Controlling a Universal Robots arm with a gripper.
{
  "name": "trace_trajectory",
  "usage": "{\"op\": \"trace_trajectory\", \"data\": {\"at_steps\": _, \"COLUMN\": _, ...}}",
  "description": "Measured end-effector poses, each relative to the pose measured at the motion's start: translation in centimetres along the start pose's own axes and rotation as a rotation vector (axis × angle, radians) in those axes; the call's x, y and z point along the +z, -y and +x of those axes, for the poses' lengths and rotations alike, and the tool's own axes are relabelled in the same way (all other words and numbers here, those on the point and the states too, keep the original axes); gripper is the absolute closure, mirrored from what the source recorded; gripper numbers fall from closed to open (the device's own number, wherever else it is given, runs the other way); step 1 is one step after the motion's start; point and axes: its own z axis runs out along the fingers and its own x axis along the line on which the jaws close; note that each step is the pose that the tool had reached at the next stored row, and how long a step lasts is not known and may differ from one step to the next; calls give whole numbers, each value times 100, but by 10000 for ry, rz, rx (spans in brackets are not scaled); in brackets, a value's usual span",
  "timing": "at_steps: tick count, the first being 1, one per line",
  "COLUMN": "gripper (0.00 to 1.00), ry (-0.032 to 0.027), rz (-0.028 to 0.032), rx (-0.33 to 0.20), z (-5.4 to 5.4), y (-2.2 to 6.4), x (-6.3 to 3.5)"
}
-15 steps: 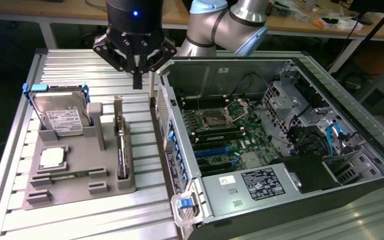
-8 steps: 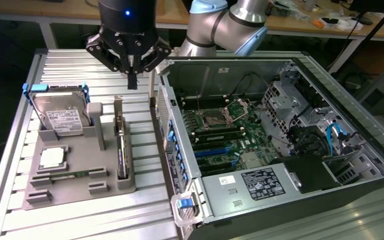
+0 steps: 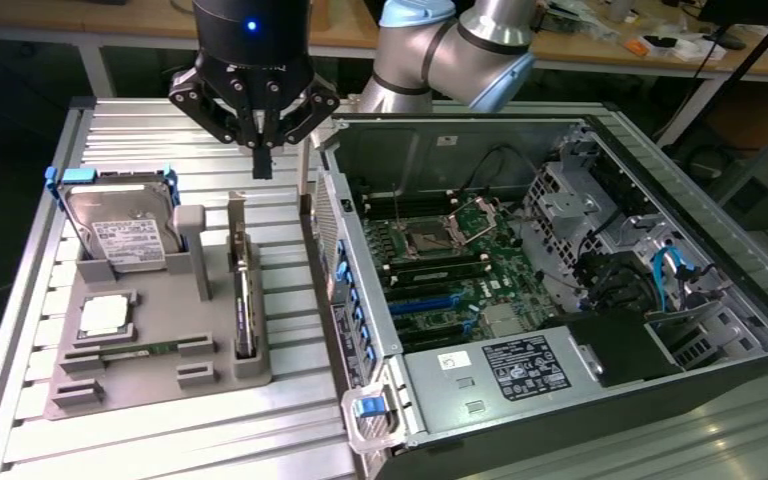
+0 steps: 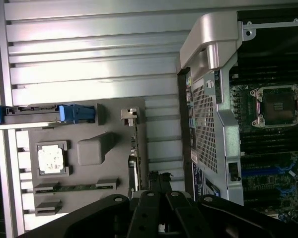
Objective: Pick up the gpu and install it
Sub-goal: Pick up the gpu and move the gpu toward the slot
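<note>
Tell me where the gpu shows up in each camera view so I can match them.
Exterior view: the gpu stands on edge in the grey holder, along its side nearest the computer case.
Wrist view: the gpu is edge-on, between the holder's raised block and the case.
Shared landmark: the square silver chip in the holder.

The worktop [image 3: 157, 440] is a silvery metal surface made of long ribbed slats running side by side, with grooves between them; two things rest directly on it. A grey moulded tray [image 3: 171, 320] with slots and pockets sits towards the exterior view's left; an open computer case [image 3: 424, 150] lies on its side towards the exterior view's right, its inside facing up. Tray and case stand apart, with a clear gap of bare slats between them; bare slats show around the tray on its other sides.
</note>
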Motion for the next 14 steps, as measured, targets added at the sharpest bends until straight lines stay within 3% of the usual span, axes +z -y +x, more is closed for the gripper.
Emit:
{"op": "trace_trajectory", "data": {"at_steps": 9, "gripper": 89, "ry": 0, "rz": 1, "rx": 0, "z": 0, "y": 0, "x": 0}}
{"op": "trace_trajectory", "data": {"at_steps": 10, "gripper": 77, "ry": -1, "rz": 0, "rx": -1, "z": 0, "y": 0, "x": 0}}
{"op": "trace_trajectory", "data": {"at_steps": 11, "gripper": 77, "ry": -1, "rz": 1, "rx": 0, "z": 0, "y": 0, "x": 0}}
{"op": "trace_trajectory", "data": {"at_steps": 13, "gripper": 65, "ry": -1, "rz": 0, "rx": 0, "z": 0, "y": 0, "x": 0}}
{"op": "trace_trajectory", "data": {"at_steps": 14, "gripper": 65, "ry": -1, "rz": 1, "rx": 0, "z": 0, "y": 0, "x": 0}}
